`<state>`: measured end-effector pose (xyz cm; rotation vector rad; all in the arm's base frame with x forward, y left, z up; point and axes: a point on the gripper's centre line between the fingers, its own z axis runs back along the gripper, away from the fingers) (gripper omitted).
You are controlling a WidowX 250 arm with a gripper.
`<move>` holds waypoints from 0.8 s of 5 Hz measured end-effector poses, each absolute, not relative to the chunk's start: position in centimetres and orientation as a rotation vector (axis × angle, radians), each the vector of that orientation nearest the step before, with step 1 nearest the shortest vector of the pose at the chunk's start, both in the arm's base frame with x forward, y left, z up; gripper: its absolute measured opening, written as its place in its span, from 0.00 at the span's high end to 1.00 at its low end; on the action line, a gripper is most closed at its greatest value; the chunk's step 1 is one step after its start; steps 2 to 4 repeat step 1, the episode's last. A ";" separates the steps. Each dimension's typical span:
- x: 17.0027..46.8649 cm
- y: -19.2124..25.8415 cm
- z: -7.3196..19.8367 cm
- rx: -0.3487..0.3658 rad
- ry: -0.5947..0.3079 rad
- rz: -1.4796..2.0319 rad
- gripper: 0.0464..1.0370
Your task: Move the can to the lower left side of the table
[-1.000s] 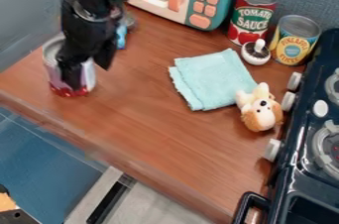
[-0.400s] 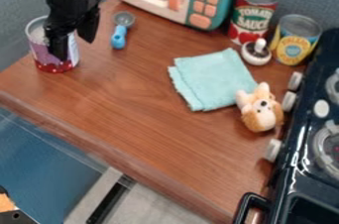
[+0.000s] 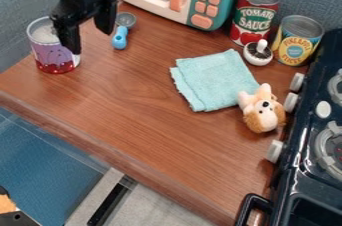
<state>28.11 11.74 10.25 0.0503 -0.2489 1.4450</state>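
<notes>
The purple can (image 3: 50,54) stands on the left of the surface (image 3: 147,130), pincer (image 3: 90,41) spread and empty, so probably only withdrawing remains

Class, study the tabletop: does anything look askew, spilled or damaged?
Slightly askew: the turquoise cloth is folded unevenly, its lower layer sticking out along the left edge. The purple can stands upright; no spill or damage shows.

Over there I can see a cylindrical metal can with a purple-and-red label (image 3: 51,59), its round top silvery grey. It's standing upright on the brown wooden table (image 3: 137,95), close to the far left edge.
</notes>
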 end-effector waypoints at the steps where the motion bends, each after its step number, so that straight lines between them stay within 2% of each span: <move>1: 28.6 12.2 11.4 0.084 -0.162 1.285 0.04; 4: 28.6 12.2 11.4 0.084 -0.162 1.285 0.04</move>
